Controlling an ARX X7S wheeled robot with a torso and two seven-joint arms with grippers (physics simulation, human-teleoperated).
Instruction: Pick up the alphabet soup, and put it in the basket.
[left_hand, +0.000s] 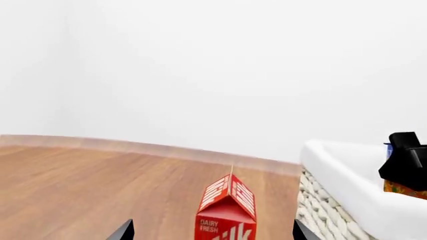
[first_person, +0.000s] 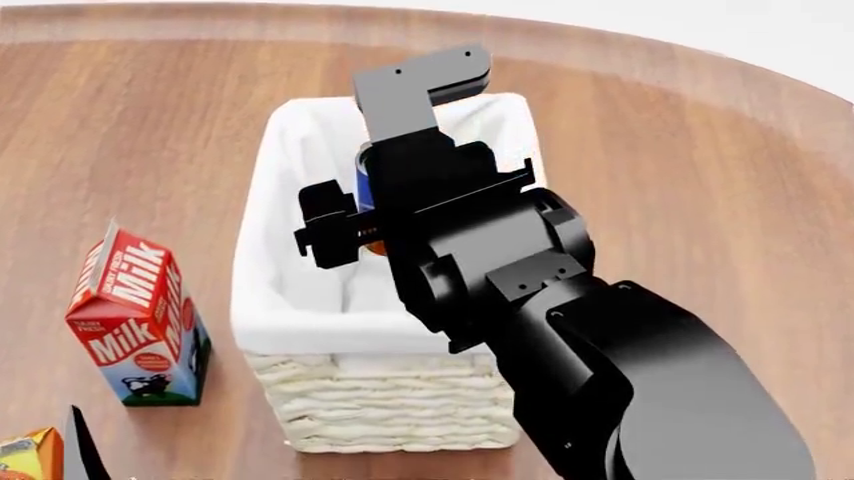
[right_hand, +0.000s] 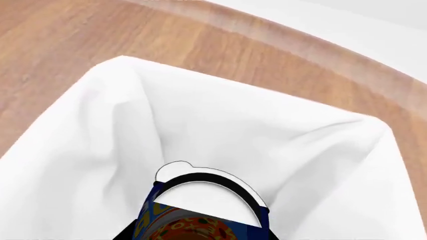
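Over the basket (first_person: 280, 320), the right tool (first_person: 358, 232) pinches the soup can (first_person: 363, 170) directly above the lining.

The only legible print is carried by the red gable-topped milk carton (first_person: 136, 318). In the head view the word "Milk" is printed in white on its sloped red top panel and again on the red side panel below it; small white lettering under that word is too fine to be read. In the left wrist view the same red carton (left_hand: 227, 212) is lettered "DAIRY FRESH" in white, with large white letters beneath that are cut off, probably "Milk". No readable text is seen on the blue-labelled cylindrical soup can (right_hand: 200, 220).
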